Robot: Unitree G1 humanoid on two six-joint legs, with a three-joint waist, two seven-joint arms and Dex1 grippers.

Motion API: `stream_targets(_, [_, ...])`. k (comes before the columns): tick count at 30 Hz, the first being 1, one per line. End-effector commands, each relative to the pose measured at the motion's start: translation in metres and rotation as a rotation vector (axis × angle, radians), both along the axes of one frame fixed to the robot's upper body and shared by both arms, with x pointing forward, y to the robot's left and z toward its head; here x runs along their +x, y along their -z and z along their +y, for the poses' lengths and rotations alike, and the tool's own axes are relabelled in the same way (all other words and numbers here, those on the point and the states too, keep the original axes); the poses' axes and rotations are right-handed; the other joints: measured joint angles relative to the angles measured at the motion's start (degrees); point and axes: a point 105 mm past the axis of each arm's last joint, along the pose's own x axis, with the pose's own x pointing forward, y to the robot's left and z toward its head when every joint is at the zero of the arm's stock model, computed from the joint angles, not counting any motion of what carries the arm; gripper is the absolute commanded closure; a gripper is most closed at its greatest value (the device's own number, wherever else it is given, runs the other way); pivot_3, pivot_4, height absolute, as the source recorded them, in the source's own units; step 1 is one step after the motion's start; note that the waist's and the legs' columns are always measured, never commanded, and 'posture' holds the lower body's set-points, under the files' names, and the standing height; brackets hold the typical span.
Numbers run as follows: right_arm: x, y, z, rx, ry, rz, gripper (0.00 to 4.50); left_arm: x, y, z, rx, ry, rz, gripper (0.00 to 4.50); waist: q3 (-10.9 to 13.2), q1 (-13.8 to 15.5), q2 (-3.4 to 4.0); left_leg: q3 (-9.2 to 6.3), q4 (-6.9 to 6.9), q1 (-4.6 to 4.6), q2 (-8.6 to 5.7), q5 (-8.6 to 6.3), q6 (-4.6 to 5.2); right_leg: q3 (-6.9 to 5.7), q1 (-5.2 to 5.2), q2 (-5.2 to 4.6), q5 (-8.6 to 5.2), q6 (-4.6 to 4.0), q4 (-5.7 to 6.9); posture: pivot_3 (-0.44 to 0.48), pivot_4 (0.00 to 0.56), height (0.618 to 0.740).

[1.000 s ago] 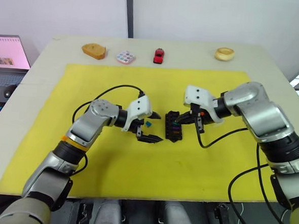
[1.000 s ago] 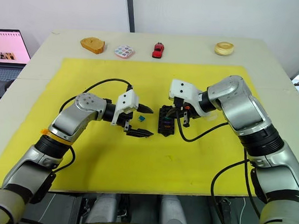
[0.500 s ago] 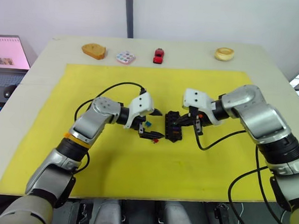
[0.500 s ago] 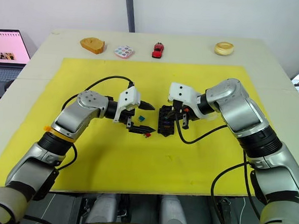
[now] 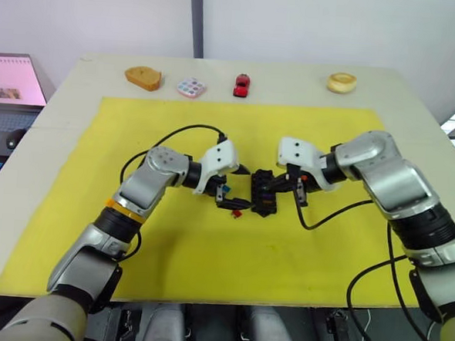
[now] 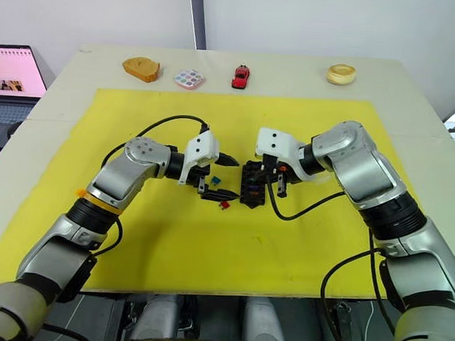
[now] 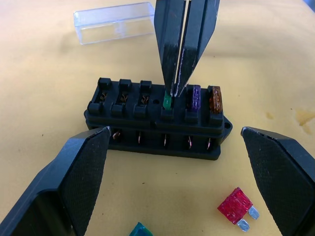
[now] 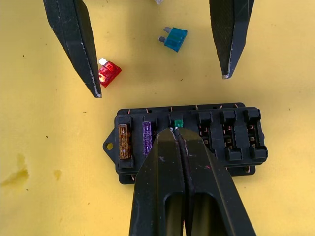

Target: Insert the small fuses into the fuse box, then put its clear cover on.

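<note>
Left gripper (image 5: pixel 234 191) advanced, spread wide, now just beside small black slotted plastic fuse box (image 7: pixel 156 120); right gripper (image 7: pixel 184 44) pressed together on tiny green fuse (image 7: pixel 167 102), seating it; red fuse (image 7: pixel 236 207) next

No legible text, label, brand, number or sign appears in any view. The fuse box (image 8: pixel 187 142) under the right gripper's fingertips (image 8: pixel 173 132) bears no readable marking on its black top, and the fuses seated in it show no legible rating. The red fuse (image 8: pixel 109 73) beside one finger of the left gripper (image 7: pixel 172 147) carries a mark too small to read.
</note>
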Motion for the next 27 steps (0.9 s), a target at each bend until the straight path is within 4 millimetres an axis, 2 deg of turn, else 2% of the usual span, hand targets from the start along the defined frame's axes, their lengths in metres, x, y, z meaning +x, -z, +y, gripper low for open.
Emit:
stream_targets(1, [-0.003, 0.027, -0.006, -0.053, 0.023, 0.072, 4.47, -0.001, -0.009, -0.003, -0.004, 0.018, -0.044, 0.0, 0.0, 0.0, 0.0, 0.0, 0.0, 0.01, 0.0, 0.0, 0.0, 0.0, 0.01, 0.0, 0.0, 0.0, 0.0, 0.0, 0.15, 0.74])
stream_targets(5, [-0.003, 0.029, -0.007, -0.058, 0.026, 0.074, 4.47, -0.001, -0.01, -0.002, -0.005, 0.016, -0.044, 0.0, 0.0, 0.0, 0.0, -0.01, 0.0, 0.04, 0.0, 0.0, 0.0, 0.0, 0.04, 0.0, 0.0, 0.0, 0.0, 0.0, 0.15, 0.74])
stream_targets(12, [0.002, -0.005, -0.002, 0.048, 0.056, 0.026, 4.47, -0.001, -0.019, 0.005, -0.048, -0.002, -0.024, 0.0, 0.0, 0.0, 0.0, -0.01, 0.0, 0.04, 0.0, 0.0, 0.0, 0.0, 0.05, 0.0, 0.0, 0.0, 0.0, 0.0, 0.15, 0.74])
stream_targets(17, [-0.003, -0.047, -0.002, 0.211, 0.066, -0.034, 4.47, 0.002, -0.043, 0.02, -0.142, -0.046, -0.039, 0.0, 0.0, 0.0, 0.0, -0.01, -0.01, -0.03, 0.02, 0.0, -0.01, 0.0, -0.04, -0.01, 0.0, 0.0, 0.01, 0.0, 0.15, 0.74])
stream_targets(21, [-0.007, -0.065, -0.02, 0.229, 0.102, -0.083, 4.47, 0.001, -0.056, 0.052, -0.132, -0.074, -0.07, 0.0, 0.0, -0.1, 0.0, -0.02, -0.05, -0.05, 0.03, 0.03, -0.06, -0.01, -0.07, -0.01, 0.01, 0.02, 0.01, 0.0, 0.15, 0.74])
stream_targets(26, [-0.013, -0.068, -0.048, 0.211, 0.166, -0.112, 4.47, -0.003, -0.051, 0.092, -0.026, -0.109, -0.085, 0.0, 0.0, -0.1, -0.01, 0.0, -0.09, -0.04, 0.03, 0.0, -0.01, -0.02, -0.09, -0.02, 0.0, 0.0, 0.0, 0.0, 0.15, 0.74])
stream_targets(27, [-0.015, -0.068, -0.057, 0.206, 0.192, -0.107, 4.22, -0.005, -0.049, 0.104, -0.006, -0.124, -0.073, 0.0, 0.0, -0.1, -0.01, 0.01, -0.08, -0.04, 0.02, 0.0, 0.0, -0.02, -0.09, -0.04, 0.0, 0.0, 0.0, 0.0, 0.15, 0.74])
